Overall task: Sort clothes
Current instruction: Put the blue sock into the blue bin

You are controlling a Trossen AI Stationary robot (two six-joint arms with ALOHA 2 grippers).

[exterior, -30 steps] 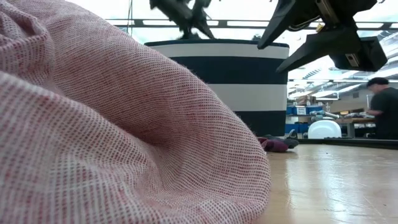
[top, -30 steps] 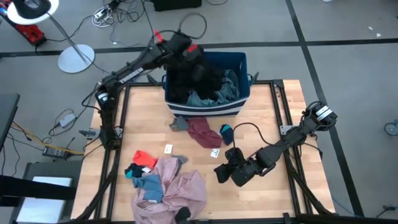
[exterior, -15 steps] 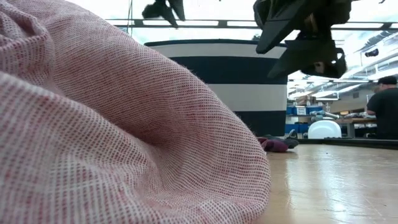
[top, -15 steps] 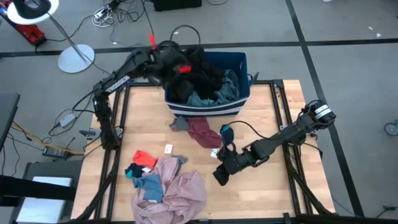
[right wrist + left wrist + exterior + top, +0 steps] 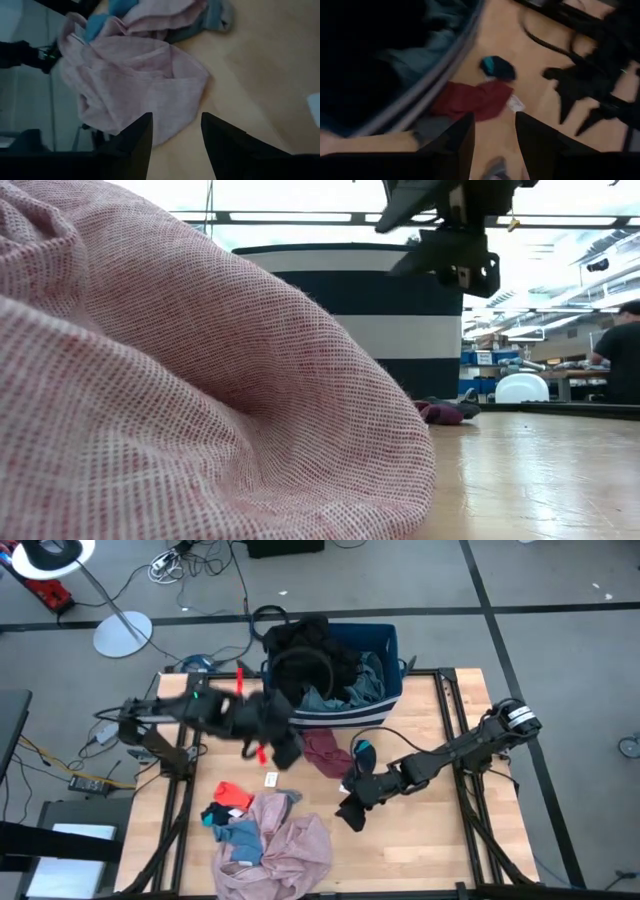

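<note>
Evidently the sorting is partway along, since clothes are lying in two places. Several garments are heaped in the dark blue bin (image 5: 385, 645) at the far edge of the table (image 5: 440, 840): a black garment (image 5: 305, 650) is spilling over the bin's left rim, and a grey-teal one (image 5: 365, 685) is sitting beside it. A second group is gathering at the near left, where a large pink garment (image 5: 290, 845) is lying crumpled with a bright blue piece (image 5: 240, 835) and a red-orange piece (image 5: 232, 795) just beside it. That pink fabric is lying so near the low camera that it is filling most of that view, its weave loose and finely checked.

Between the two groups, a maroon piece (image 5: 325, 752) and a small teal-and-black sock (image 5: 363, 752) are lying loose on the wood, seemingly unsorted.

The left pincer (image 5: 285, 748) is hanging just in front of the bin, near the maroon piece, its fingers (image 5: 462, 145) parted and gripping nothing. The right pincer (image 5: 350, 812) is hovering over bare wood right of the pink heap, pointed toward it, its fingers (image 5: 137, 140) likewise apart and empty, probably placed to tidy that pile.
</note>
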